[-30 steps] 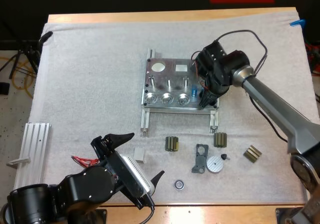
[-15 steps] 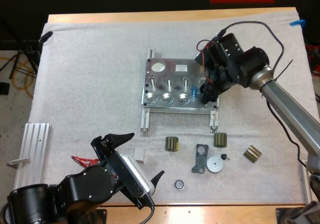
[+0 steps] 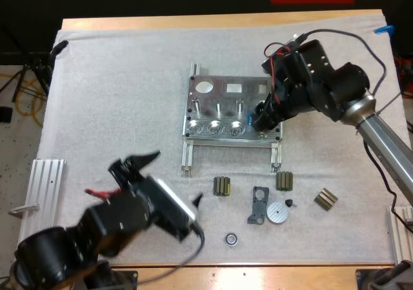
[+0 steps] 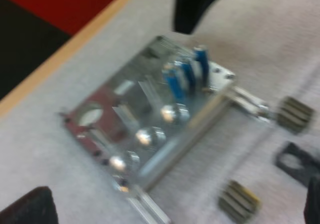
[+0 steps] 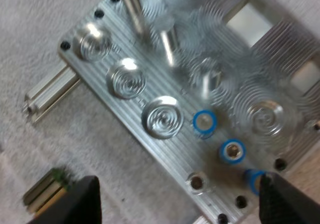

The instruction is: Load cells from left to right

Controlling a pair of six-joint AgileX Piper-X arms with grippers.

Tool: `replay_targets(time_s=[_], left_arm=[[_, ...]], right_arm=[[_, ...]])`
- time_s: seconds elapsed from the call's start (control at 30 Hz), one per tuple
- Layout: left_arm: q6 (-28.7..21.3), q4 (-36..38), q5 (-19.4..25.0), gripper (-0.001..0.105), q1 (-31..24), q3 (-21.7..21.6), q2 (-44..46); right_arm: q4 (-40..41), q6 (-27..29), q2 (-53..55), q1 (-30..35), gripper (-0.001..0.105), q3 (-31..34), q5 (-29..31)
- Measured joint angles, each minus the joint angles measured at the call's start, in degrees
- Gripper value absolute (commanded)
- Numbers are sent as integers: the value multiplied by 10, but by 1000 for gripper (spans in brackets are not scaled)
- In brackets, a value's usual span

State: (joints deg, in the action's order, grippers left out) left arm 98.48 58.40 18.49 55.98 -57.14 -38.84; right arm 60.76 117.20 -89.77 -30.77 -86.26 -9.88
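White mat covers your table. Dark parts lie at 6 o'clock of the fixture. Left gripper and right gripper: fingers apart.

Three bright blue cells stand upright in a row at the metal fixture's right end. The fixture lies flat mid-mat.

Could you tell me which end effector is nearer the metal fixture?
Right. The right end effector hangs over the metal fixture, by its blue cylinders; the left end effector is well clear, over the mat.
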Motion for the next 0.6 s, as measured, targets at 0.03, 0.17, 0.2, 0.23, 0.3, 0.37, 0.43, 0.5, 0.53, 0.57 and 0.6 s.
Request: replay_targets(time_s=[0.03, 0.17, 0.2, 0.23, 0.3, 0.37, 0.43, 0.5, 0.53, 0.57, 0.6], left_arm=[[-22, -19, -20, 97, -29, 0, -5], [-68, -71, -106, 97, -142, 0, -24], [-72, -75, -117, 97, -160, 0, -27], [-81, -83, -139, 97, -194, 0, -33], [-94, -94, -161, 97, -244, 0, -41], [-108, -106, -185, 97, -298, 0, -48], [-113, -118, -198, 97, -339, 0, -53], [-120, -127, -210, 97, -371, 0, -58], [-126, -128, -220, 97, -394, 0, -60], [-132, -128, -234, 97, -413, 0, -62], [-133, -128, -239, 97, -419, 0, -63]], right_arm=[[-6, 0, 5, 2, 64, 2, 8], [-18, -2, 8, 24, 64, 3, 26], [-19, -2, 8, 29, 64, 3, 27], [-20, -9, 8, 39, 64, 5, 27], [-24, -16, 8, 54, 64, 5, 27], [-33, -21, 13, 78, 64, 7, 28], [-42, -26, 19, 96, 64, 7, 28], [-44, -28, 29, 119, 64, 7, 28], [-45, -28, 38, 134, 64, 9, 28], [-45, -28, 47, 146, 64, 10, 28], [-45, -28, 52, 154, 64, 10, 28]])
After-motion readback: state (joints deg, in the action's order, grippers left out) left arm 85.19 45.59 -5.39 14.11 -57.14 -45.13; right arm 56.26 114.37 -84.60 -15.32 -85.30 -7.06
